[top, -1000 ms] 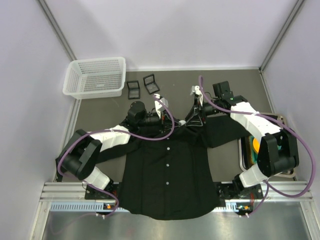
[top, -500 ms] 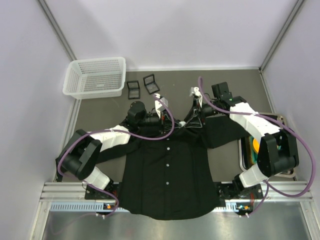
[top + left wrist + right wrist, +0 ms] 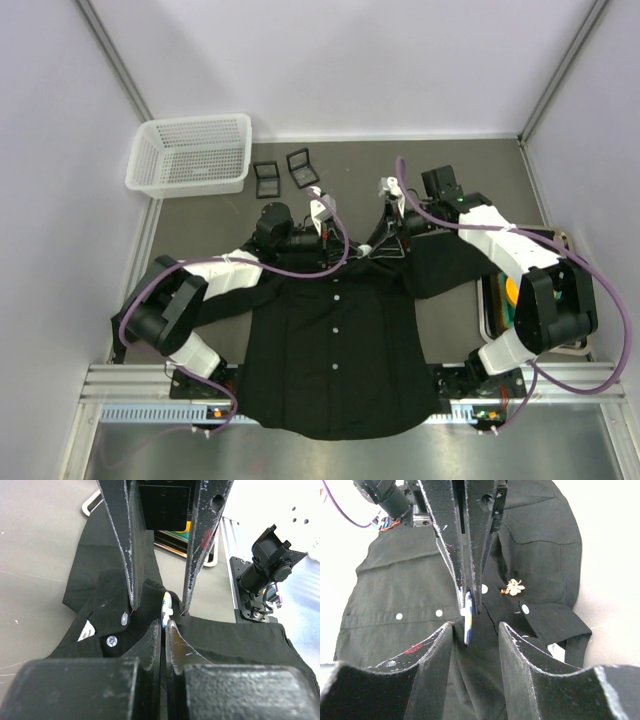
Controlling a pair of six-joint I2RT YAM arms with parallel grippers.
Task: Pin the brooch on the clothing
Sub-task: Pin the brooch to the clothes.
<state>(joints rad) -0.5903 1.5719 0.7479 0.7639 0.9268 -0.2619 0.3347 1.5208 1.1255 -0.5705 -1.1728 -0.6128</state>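
Note:
The clothing (image 3: 335, 340), a black button-up shirt with white buttons, lies spread flat. Both grippers meet at its collar. My left gripper (image 3: 350, 250) is shut on the brooch (image 3: 166, 607), a blue and white disc seen edge-on at the fingertips (image 3: 156, 630). The brooch (image 3: 468, 614) hangs just above a raised fold of the shirt (image 3: 410, 590). My right gripper (image 3: 476, 626) stands open. Its fingers (image 3: 131, 570) reach in nearly level either side of the brooch. The right gripper (image 3: 385, 243) faces the left one.
A gold flower-shaped pin (image 3: 512, 587) sits on the shirt near the collar buttons. A white mesh basket (image 3: 190, 153) stands at the back left, with two small black cases (image 3: 267, 178) beside it. A tray (image 3: 492, 300) lies under the right arm.
The right wrist has edged slightly left towards the collar. The left gripper keeps its hold on the brooch.

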